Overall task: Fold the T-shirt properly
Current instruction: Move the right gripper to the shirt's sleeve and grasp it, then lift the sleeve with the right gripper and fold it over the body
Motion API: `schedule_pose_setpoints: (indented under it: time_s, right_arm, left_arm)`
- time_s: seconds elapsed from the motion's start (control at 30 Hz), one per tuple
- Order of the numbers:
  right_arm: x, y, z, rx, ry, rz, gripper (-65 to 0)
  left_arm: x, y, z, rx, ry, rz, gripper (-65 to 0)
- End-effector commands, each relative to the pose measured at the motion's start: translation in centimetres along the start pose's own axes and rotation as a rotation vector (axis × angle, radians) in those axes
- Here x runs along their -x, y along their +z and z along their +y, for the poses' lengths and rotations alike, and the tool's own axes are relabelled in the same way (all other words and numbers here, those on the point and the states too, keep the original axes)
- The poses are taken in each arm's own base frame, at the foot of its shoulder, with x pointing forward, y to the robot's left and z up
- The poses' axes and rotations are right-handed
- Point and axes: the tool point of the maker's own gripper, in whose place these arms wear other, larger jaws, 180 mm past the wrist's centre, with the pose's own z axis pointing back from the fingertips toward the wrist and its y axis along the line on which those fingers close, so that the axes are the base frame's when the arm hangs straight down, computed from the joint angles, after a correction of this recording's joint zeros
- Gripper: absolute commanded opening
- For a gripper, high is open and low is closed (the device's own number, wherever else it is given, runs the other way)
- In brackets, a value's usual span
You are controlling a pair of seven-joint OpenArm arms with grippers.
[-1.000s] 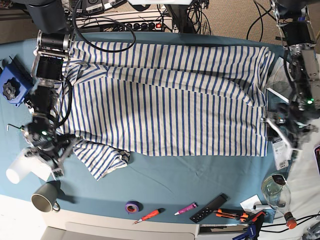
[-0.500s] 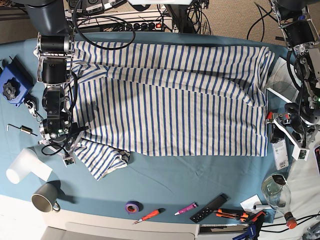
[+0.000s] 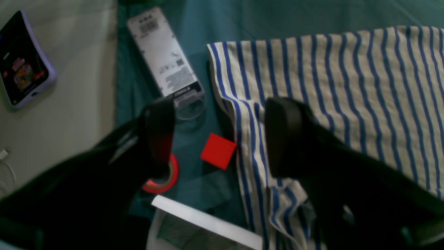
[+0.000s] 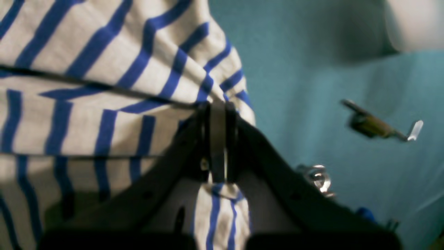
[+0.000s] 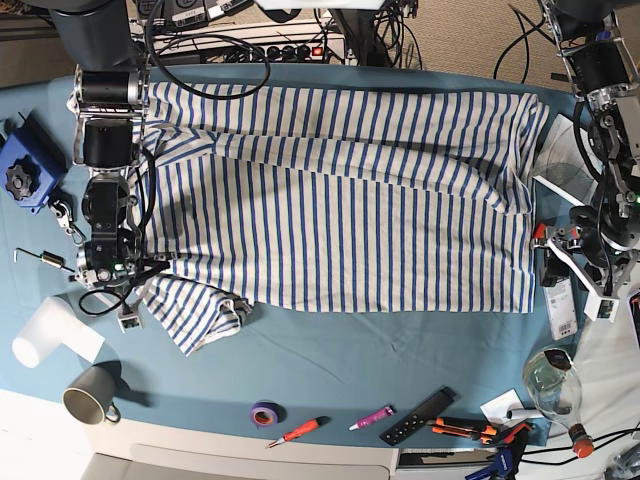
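Note:
The white T-shirt [image 5: 330,200] with blue stripes lies spread across the teal table, one sleeve [image 5: 195,310] bunched at its lower left. My right gripper [image 5: 133,290] is at that sleeve's edge. In the right wrist view the gripper [image 4: 218,139] is shut on a fold of the striped T-shirt [image 4: 104,69], with fabric showing below the jaws. My left gripper [image 5: 560,250] hovers open over the shirt's lower right corner. In the left wrist view it [image 3: 222,139] stands wide, one finger [image 3: 288,135] above the T-shirt [image 3: 347,86] hem, the other finger [image 3: 158,135] over bare table.
A blue block [image 5: 25,165], white cup [image 5: 45,335] and grey mug [image 5: 90,398] sit left. Tape roll [image 5: 264,412], screwdriver [image 5: 298,430], marker [image 5: 372,417], remote [image 5: 418,416] and glass flask [image 5: 552,378] line the front. A red square [image 3: 218,151], red tape [image 3: 163,177], label card [image 3: 163,59] and phone [image 3: 20,62] lie near the left gripper.
My right arm came in from the lower left to the sleeve edge and its gripper shut on the fabric, drawing the sleeve slightly leftward. The left arm shifted a little and stays open.

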Motion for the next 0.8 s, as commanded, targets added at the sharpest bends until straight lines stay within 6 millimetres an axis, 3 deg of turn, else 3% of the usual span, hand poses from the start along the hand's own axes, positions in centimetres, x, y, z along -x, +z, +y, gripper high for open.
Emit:
schedule_pose_setpoints:
  time_s: [0.0,0.13,0.23,0.47,0.77]
  right_arm:
    - [-2.7,1.8,-2.1,0.047,-0.012,-0.068,-65.0]
    - [-4.7,5.6,-2.3,0.044,-0.029,-0.11,-65.0]
    - [-4.8,6.3,-1.9,0.021,-0.036,-0.114,-65.0]
    - [-1.1,5.2,1.6,-0.099,0.025,-0.036,-65.0]
    - [4.2,6.9,6.6,-0.235,0.137,-0.057,-65.0]
  left_arm:
    - [-2.0,0.6,0.5,-0.01,-0.017,-0.061,-24.2]
    - [-2.0,0.6,0.5,-0.01,-0.016,-0.062,-24.2]
    - [-2.0,0.6,0.6,-0.013,-0.019,-0.058,-24.2]
    - [-2.2,0.6,0.8,-0.024,-0.025,-0.073,-24.2]
    - [-2.1,0.6,0.8,-0.025,-0.025,-0.07,-24.2]
